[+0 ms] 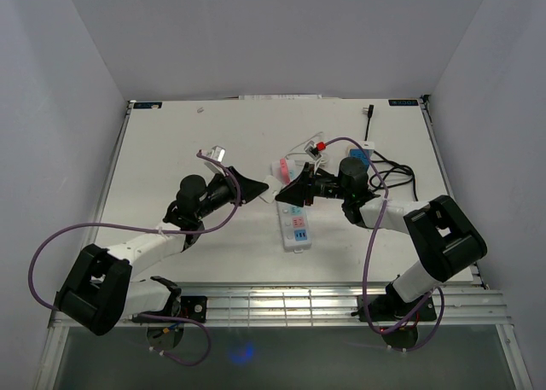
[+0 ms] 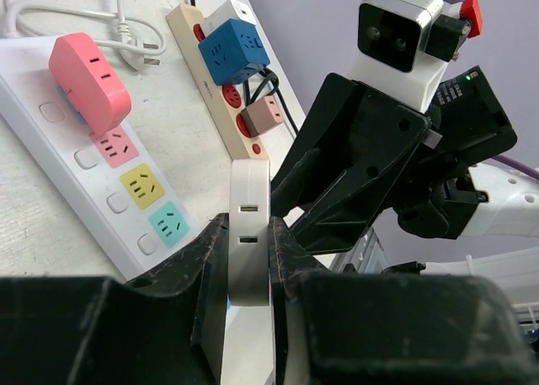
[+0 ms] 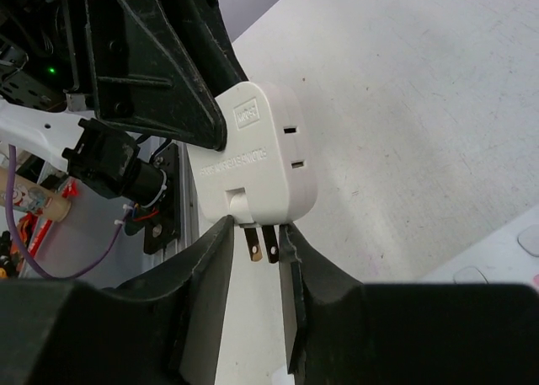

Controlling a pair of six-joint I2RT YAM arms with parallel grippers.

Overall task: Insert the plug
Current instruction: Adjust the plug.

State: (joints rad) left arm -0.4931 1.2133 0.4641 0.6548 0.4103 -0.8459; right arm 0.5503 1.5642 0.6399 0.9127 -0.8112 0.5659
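Note:
A flat white plug (image 2: pixel 250 195) with two small slots on its edge is clamped by its broad faces in my left gripper (image 2: pixel 249 233), above the table. In the right wrist view the same plug (image 3: pixel 257 153) points its two metal prongs (image 3: pixel 261 243) down into my right gripper (image 3: pixel 257 233). That gripper's jaws stand on either side of the prongs with a small gap on each side, and their tips reach the plug's underside. The two grippers (image 1: pixel 252 188) (image 1: pixel 288 194) meet nose to nose over the table. The white power strip (image 1: pixel 294 224) lies just below them.
The white strip (image 2: pixel 93 179) carries a pink adapter (image 2: pixel 88 82) and has free coloured sockets. A beige strip (image 2: pixel 221 94) to the right of it holds a blue cube adapter (image 2: pixel 234 52) and a brown plug (image 2: pixel 263 115). Black and white cables (image 1: pixel 388 172) lie at the back right.

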